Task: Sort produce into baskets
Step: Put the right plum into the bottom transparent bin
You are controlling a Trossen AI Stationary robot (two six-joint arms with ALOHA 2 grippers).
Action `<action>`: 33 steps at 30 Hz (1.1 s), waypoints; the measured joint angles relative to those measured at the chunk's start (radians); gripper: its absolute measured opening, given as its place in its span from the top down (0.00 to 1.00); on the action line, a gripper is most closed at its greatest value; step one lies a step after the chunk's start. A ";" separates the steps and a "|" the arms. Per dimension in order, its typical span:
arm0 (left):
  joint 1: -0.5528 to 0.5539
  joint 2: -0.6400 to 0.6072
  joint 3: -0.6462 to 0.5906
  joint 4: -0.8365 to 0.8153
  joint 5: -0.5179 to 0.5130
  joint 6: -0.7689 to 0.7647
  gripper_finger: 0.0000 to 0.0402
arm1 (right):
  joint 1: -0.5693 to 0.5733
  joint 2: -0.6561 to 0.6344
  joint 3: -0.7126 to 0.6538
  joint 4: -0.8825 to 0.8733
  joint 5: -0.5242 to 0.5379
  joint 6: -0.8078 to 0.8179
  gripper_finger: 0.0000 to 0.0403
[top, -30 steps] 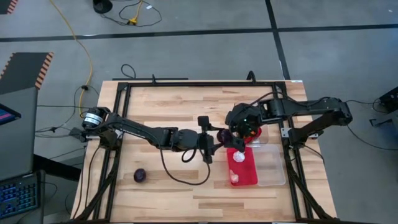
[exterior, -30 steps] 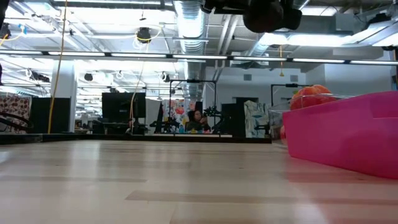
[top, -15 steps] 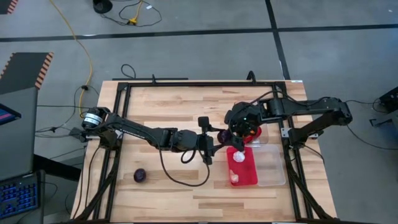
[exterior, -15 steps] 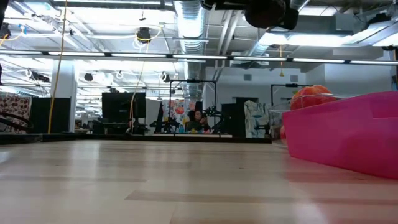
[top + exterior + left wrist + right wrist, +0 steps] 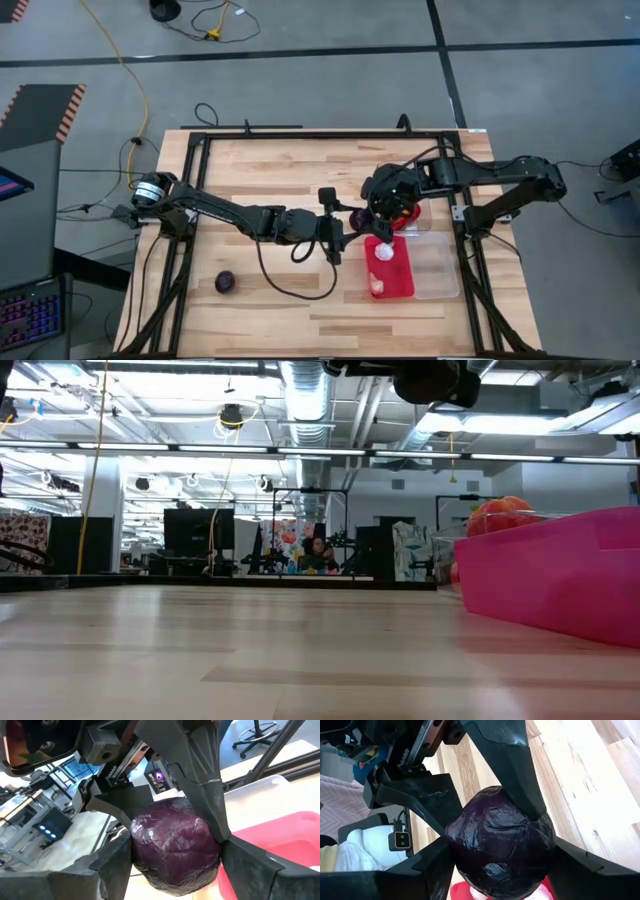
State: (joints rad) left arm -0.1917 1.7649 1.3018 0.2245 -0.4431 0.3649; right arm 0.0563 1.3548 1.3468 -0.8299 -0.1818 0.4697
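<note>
Dark purple ball (image 5: 175, 845), gripped at once by the fingers of my left gripper (image 5: 345, 232) and my right gripper (image 5: 372, 215), in the air just off the red basket's (image 5: 400, 280) far left corner. My arms mostly hide it from above. A second purple ball (image 5: 226, 281) lies apart on the table (image 5: 250, 160).

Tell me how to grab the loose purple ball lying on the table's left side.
Grip the purple ball across its widest middle, coming straight down from above. It is round and lies alone on the bare table, so any finger angle should work.
</note>
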 joint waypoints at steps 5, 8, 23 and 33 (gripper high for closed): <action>-0.003 0.000 0.000 -0.004 0.008 0.019 0.24 | 0.000 0.000 0.000 0.001 0.000 -0.007 0.29; -0.003 0.001 0.000 -0.022 0.010 0.003 0.16 | 0.000 0.000 0.000 -0.017 0.000 -0.007 0.29; -0.006 0.001 -0.001 -0.305 0.021 -0.091 0.04 | 0.097 0.000 -0.084 -0.525 0.042 0.119 0.29; -0.006 0.001 -0.001 -0.424 0.160 -0.098 0.04 | 0.270 0.001 -0.213 -0.577 0.041 0.313 0.29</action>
State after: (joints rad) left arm -0.1978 1.7660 1.3006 -0.1999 -0.2830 0.2672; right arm 0.3259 1.3560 1.1335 -1.4068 -0.1406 0.7827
